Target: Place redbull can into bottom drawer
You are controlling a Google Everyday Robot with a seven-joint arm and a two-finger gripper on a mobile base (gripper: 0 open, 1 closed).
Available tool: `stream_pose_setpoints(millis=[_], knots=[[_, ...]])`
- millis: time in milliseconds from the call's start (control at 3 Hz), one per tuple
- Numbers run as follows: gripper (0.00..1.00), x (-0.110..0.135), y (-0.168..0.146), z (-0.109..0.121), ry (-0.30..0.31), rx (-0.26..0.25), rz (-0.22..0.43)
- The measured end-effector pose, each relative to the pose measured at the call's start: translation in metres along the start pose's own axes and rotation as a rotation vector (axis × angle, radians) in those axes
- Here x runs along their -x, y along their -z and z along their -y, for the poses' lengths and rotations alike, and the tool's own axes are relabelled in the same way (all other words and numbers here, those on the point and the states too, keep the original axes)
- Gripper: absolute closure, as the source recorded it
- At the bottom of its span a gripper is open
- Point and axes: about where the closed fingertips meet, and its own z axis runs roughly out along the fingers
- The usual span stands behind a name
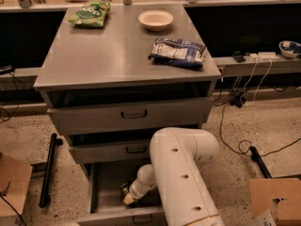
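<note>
Lab | grey metal cabinet (127,55); floor cables (221,132); pincer (128,200) inside bottom drawer (104,181)

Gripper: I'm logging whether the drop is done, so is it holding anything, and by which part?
Cannot be told. The gripper sits low inside the open bottom drawer, mostly hidden behind the arm, so no hold is visible.

Pincer (126,197) low inside open bottom drawer (107,216).

A grey cabinet top (108,55) carries a green snack bag (89,14) at its back left corner, a pale bowl (155,19) at the back and a blue-and-white packet (178,52) near the right edge, while the gripper (127,197) sits low inside the open bottom drawer (106,185).
</note>
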Motion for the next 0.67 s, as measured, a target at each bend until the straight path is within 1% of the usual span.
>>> stream_pose_setpoints(millis=[333,667], knots=[[0.19,0.0002,-0.0004,-0.0003,0.0,0.001,0.0],[0.0,0.0002,-0.0004,-0.0003,0.0,0.001,0.0]])
